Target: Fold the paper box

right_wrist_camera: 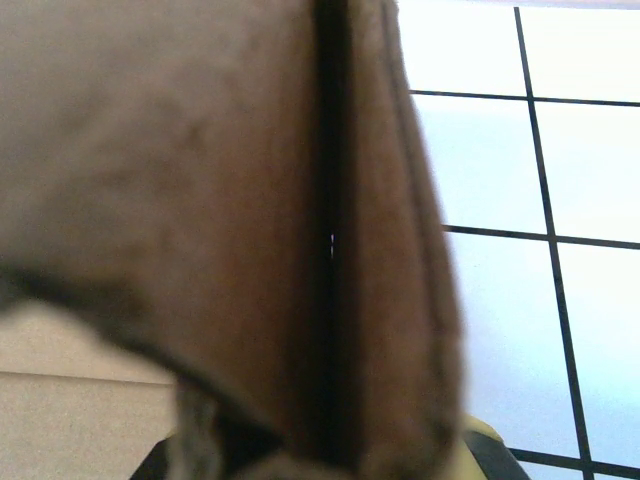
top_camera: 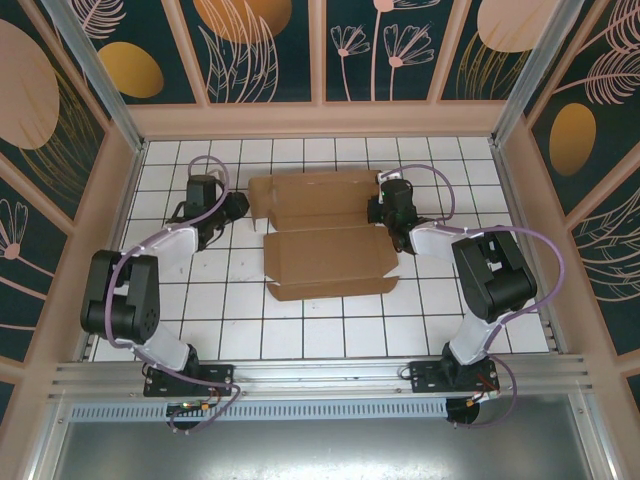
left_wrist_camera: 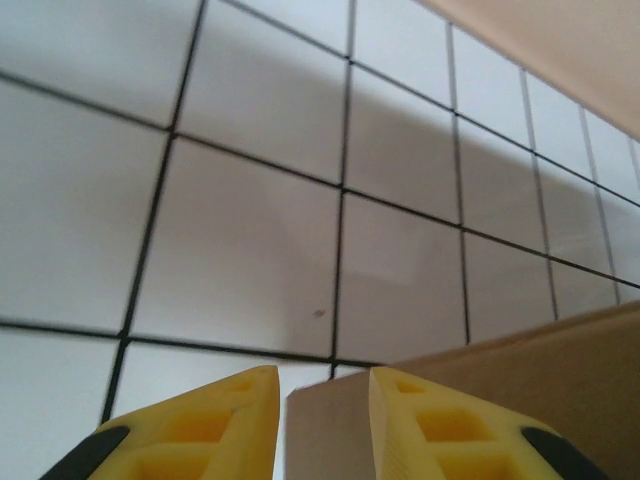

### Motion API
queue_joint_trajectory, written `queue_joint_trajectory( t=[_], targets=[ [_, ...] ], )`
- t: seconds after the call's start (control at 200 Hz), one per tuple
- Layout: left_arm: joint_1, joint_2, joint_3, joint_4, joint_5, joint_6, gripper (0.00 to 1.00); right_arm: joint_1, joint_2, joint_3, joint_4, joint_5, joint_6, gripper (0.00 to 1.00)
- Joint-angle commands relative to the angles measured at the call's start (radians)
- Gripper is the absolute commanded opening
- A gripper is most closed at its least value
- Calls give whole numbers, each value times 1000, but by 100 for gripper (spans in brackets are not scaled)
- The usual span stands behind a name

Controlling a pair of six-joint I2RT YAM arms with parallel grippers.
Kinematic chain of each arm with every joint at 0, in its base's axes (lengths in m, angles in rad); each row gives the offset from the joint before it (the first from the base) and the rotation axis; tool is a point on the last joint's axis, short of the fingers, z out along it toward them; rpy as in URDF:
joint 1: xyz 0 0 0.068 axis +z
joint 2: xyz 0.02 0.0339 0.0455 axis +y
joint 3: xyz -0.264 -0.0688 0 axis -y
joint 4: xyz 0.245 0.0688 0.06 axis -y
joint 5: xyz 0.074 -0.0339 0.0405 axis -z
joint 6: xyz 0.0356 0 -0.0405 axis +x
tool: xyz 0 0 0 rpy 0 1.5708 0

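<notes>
While the paper box (top_camera: 325, 238) lies partly folded at the centre of the white gridded table (top_camera: 430, 300), both arms reach in from opposite sides. In the top view the box shows 2 broad brown panels, 1 farther from the arm bases and 1 nearer, joined along a crease.

The left gripper (top_camera: 236, 207) sits just beside the left end of the far panel. Its wrist camera shows the 2 yellow fingers (left_wrist_camera: 200, 432) standing apart, with a pale cardboard edge (left_wrist_camera: 320, 430) visible in the gap and the brown box wall (left_wrist_camera: 540, 370) rising to the right. Contact between the fingers and the cardboard cannot be confirmed.

The right gripper (top_camera: 384, 208) sits at the right end of the far panel. Its wrist camera shows blurred layers of cardboard (right_wrist_camera: 200, 200) very close to the lens, running down between the fingers. The jaws are closed together on this cardboard.
</notes>
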Motion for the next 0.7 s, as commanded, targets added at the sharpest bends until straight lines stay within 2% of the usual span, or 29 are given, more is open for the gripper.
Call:
queue_joint_trajectory(
  t=[0.0,0.37,0.611,0.696],
  targets=[
    [4,16,39,91,97,102,30,9,31,-2,-102,-28,0,0],
    [4,80,24,127,232,163,30,11,35,9,-119,-28,-3,0],
    [-1,93,13,154,289,166,33,14,40,11,-119,-39,-3,0],
    [-2,93,34,125,268,185,34,14,42,13,-119,-40,-4,0]
  ],
)
